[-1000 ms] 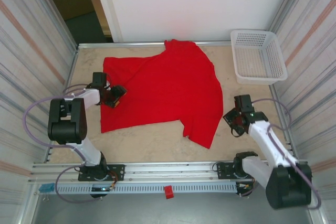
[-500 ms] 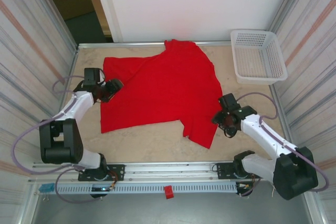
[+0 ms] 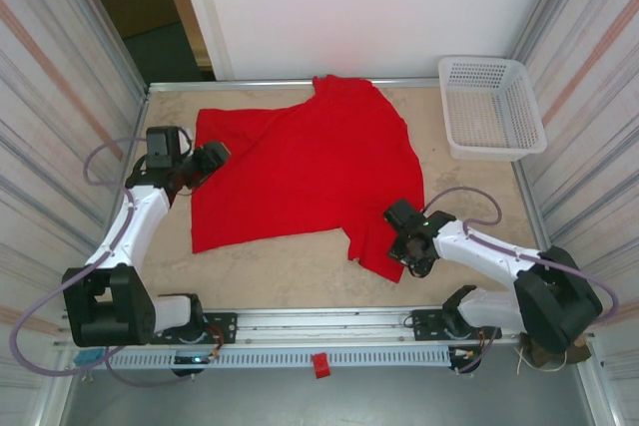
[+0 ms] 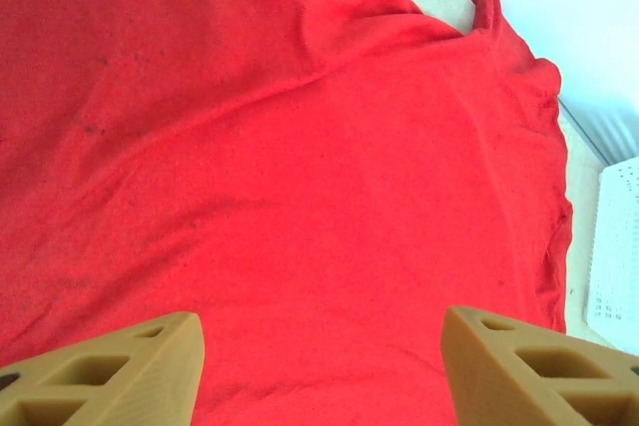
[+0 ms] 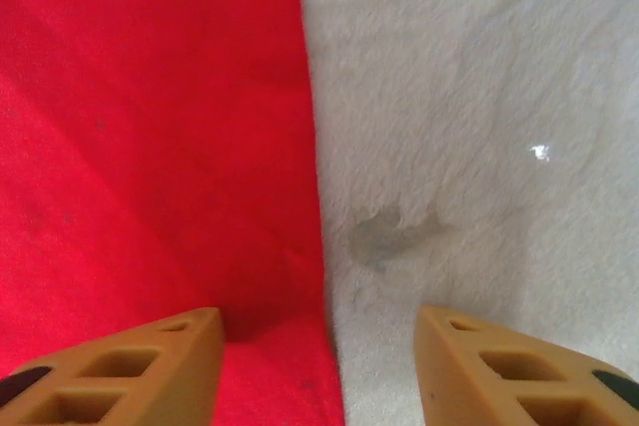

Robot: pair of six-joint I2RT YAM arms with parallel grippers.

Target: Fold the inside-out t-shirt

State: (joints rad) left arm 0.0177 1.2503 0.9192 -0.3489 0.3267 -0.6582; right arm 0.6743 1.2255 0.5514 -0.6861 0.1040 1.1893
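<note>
The inside-out t-shirt [image 3: 310,172] lies spread flat and bright red across the middle of the table, one sleeve trailing toward the near edge [image 3: 384,256]. My left gripper [image 3: 218,154] hovers at the shirt's left edge, open; in the left wrist view its tan fingertips [image 4: 110,371] stand wide apart over red cloth [image 4: 300,147]. My right gripper [image 3: 399,236] sits at the shirt's near right corner, open. In the right wrist view the shirt's straight edge [image 5: 310,177] runs between the two fingers [image 5: 519,366], red cloth under the left one, bare table under the right. No white label shows.
A white plastic lattice basket [image 3: 491,107] stands at the back right corner, its rim also at the right edge of the left wrist view [image 4: 619,246]. Striped walls close in both sides. Bare beige table [image 3: 290,266] stretches between the shirt and the near rail.
The left gripper has drawn back and up along the shirt's left edge. The right arm has swung left, from beside the shirt to its near right corner.
</note>
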